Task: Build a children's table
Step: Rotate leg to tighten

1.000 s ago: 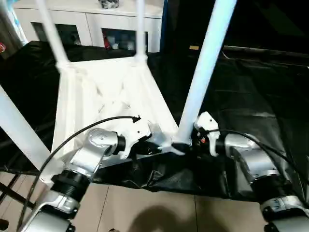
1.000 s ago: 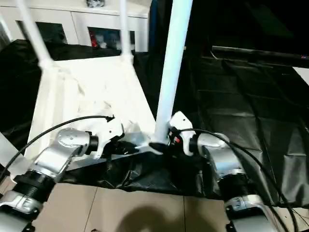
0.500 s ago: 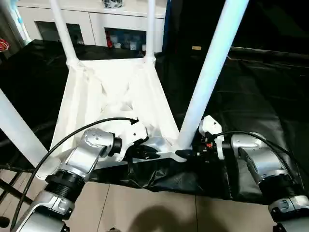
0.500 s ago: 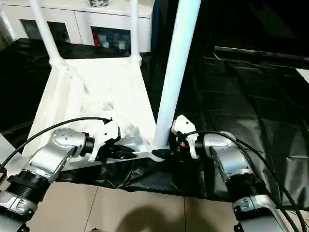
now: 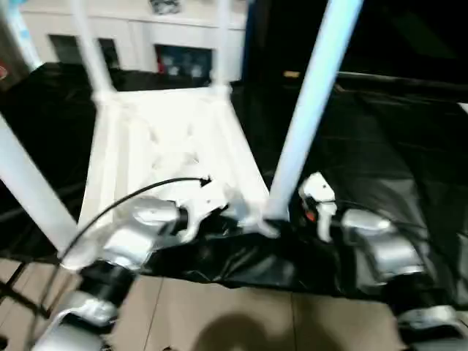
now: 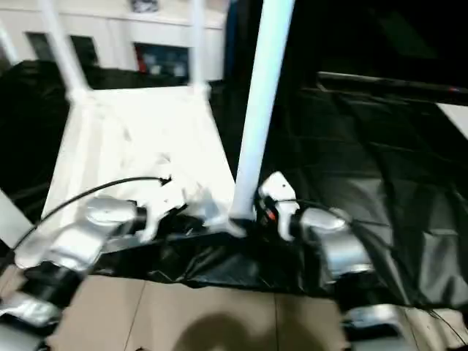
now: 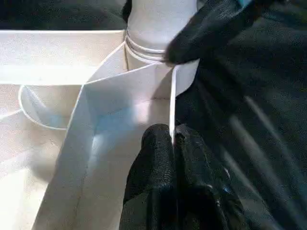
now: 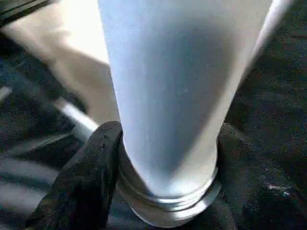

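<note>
Four white legs stand up from the upturned tabletop, which lies ribbed side up on the black-draped desk, its long axis running from near to far. The near right leg rises from its corner socket and leans slightly to the right toward the top. The near left leg slants up and to the left, and the two far legs stand at the far corners before a white cabinet.

At the tabletop's near edge the left pincer is clenched on a thin upright rim of the tabletop, one black finger on each side of it, just beside the near right socket. The left wrist view shows this grip closely, along with the ribbed collar where leg meets socket and one finger of the other pincer against that collar.

At the leg's base the right pincer has one finger on each side of the leg just above its ringed end, grasping it. The head views show both silver forearms converging on that near right corner, and tan floor below the desk's edge.
</note>
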